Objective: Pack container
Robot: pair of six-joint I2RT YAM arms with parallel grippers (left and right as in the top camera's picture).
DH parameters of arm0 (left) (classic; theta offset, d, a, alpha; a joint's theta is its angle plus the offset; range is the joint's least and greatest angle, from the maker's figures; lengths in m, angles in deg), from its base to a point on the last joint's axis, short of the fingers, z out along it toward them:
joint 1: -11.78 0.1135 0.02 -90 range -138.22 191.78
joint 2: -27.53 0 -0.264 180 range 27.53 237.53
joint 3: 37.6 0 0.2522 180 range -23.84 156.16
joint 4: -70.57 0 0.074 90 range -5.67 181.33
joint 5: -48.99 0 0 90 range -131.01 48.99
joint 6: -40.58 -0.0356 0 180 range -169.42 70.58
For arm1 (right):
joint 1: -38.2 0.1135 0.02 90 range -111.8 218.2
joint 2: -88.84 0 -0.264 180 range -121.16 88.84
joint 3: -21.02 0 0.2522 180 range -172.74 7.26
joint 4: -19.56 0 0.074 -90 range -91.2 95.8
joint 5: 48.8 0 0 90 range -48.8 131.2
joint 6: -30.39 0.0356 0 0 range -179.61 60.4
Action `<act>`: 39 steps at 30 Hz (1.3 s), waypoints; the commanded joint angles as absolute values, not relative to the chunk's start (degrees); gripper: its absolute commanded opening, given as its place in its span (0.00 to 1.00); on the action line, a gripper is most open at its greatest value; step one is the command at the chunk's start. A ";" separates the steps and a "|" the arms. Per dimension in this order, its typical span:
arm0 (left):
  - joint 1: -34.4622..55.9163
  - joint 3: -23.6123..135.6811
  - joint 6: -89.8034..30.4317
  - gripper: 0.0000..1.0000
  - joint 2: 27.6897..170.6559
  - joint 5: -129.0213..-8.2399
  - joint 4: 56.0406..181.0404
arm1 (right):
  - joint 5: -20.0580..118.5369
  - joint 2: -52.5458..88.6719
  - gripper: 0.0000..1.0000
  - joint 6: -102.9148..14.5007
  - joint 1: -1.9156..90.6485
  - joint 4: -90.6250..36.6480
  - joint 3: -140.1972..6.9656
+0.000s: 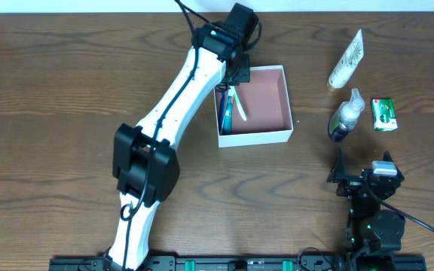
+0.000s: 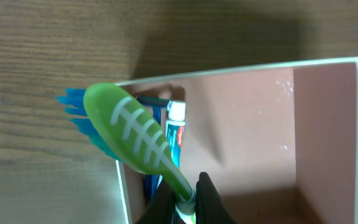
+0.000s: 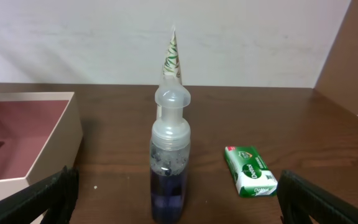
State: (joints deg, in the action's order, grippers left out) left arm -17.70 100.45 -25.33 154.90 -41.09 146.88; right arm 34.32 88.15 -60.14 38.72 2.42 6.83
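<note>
The container, a shallow white-walled box with a pink-brown inside, sits at the table's centre back; it also shows in the left wrist view and the right wrist view. My left gripper is shut on a green toothbrush held over the box's left side. A toothpaste tube lies inside by the left wall. My right gripper is open and empty, just in front of a blue pump bottle.
A green soap bar lies right of the bottle and shows in the right wrist view. A white patterned tube lies behind the bottle. The left arm stretches across the table's left centre.
</note>
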 commanded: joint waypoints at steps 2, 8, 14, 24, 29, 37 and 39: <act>-18.20 101.21 -28.41 0.06 154.85 -42.29 147.97 | 34.37 88.45 0.99 -60.51 39.35 2.16 6.94; -18.20 101.21 -28.39 0.06 155.31 -42.29 147.95 | 34.37 88.45 0.99 -60.53 39.35 2.18 6.94; -18.24 99.29 -28.41 0.06 156.12 -42.27 147.93 | 34.37 88.45 0.99 -60.53 39.35 2.16 6.94; -18.55 97.43 -28.12 0.06 156.12 -42.29 147.32 | 34.37 88.45 0.99 -60.53 39.35 2.18 6.94; -19.12 96.10 -27.73 0.06 156.12 -42.31 147.05 | 34.37 88.45 0.99 -60.53 39.35 2.16 6.94; -19.27 95.46 -27.75 0.07 156.12 -42.29 146.83 | 34.37 88.45 0.99 -60.53 39.35 2.16 6.94; -19.27 95.46 -27.75 0.11 156.12 -42.29 146.83 | 34.37 88.45 0.99 -60.53 39.35 2.18 6.94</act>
